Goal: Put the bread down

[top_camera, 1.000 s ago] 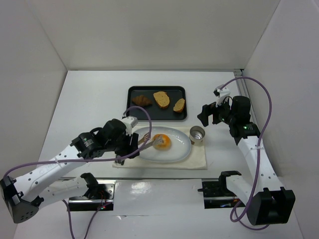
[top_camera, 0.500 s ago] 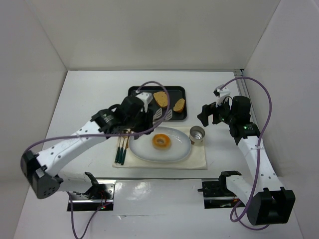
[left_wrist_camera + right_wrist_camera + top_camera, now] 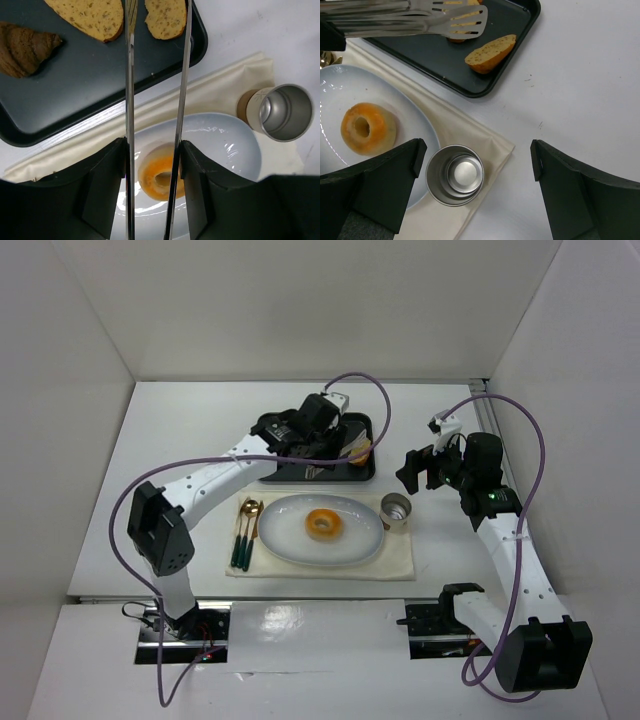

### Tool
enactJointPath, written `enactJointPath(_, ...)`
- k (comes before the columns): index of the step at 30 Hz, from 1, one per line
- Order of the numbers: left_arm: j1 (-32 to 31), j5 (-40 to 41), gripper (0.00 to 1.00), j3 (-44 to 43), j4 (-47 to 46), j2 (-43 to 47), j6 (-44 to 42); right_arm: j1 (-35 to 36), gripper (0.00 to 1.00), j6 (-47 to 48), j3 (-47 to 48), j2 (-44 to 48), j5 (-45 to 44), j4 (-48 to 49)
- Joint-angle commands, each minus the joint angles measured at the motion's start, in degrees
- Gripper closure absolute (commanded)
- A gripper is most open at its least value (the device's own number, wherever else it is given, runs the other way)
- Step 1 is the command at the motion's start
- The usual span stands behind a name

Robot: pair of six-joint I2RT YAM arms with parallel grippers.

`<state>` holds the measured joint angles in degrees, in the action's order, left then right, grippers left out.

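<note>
My left gripper is shut on metal tongs, whose two arms run between its fingers. The tongs are parted and empty, with their tips above the black tray. On the tray lie a croissant, a large bread slice and a small bread slice. An orange bagel lies on the white plate. My right gripper is open and empty, above the table to the right of the steel cup.
The plate and the steel cup stand on a cream napkin. Cutlery with green handles lies left of the plate. White walls enclose the table at the back and on both sides.
My left arm has swung from the plate to the tray at the back, carrying the tongs. The bagel stays on the plate. The right arm has not moved.
</note>
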<state>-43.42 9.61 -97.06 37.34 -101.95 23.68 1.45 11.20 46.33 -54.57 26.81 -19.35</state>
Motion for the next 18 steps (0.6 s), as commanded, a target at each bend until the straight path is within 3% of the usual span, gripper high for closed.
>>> enactJointPath(1, 0.0, -0.28, 0.41, -2.79, -0.43, -1.4, -3.02, -0.14, 0.0, 0.4, -0.1, 0.69, 0.35, 0.19)
enactJointPath(18, -1.14, -2.84, 0.41, -2.17, -2.27, -7.55, -4.7, -0.14, 0.0, 0.4, -0.1, 0.69, 0.35, 0.19)
